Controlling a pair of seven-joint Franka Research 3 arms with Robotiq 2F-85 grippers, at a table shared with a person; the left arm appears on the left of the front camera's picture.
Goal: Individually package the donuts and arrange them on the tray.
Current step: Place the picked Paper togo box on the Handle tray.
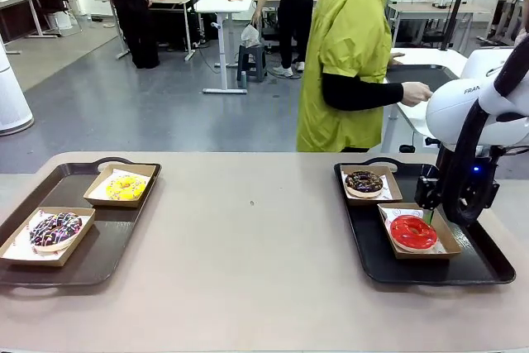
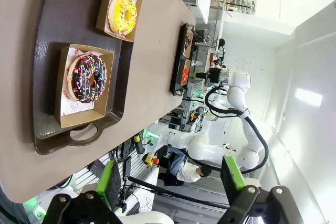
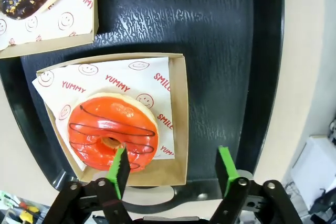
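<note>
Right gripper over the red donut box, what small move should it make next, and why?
Probably lift straight up and back off. The right gripper is open and holds nothing, and the red donut already sits in its box on the black tray, beside the boxed chocolate donut.

Even, bright overhead light fills the room, and shadows on the beige bench (image 1: 248, 287) are soft and short. The glossy red-iced ring donut (image 3: 113, 132) carries small white highlights, and the pebbled black plastic tray (image 3: 210, 51) beneath it shows a broad pale sheen in the right wrist view. In the left wrist view the white wall at the right is nearly blown out, and straight edges bow toward the borders. The front view is only moderately sharp.
</note>
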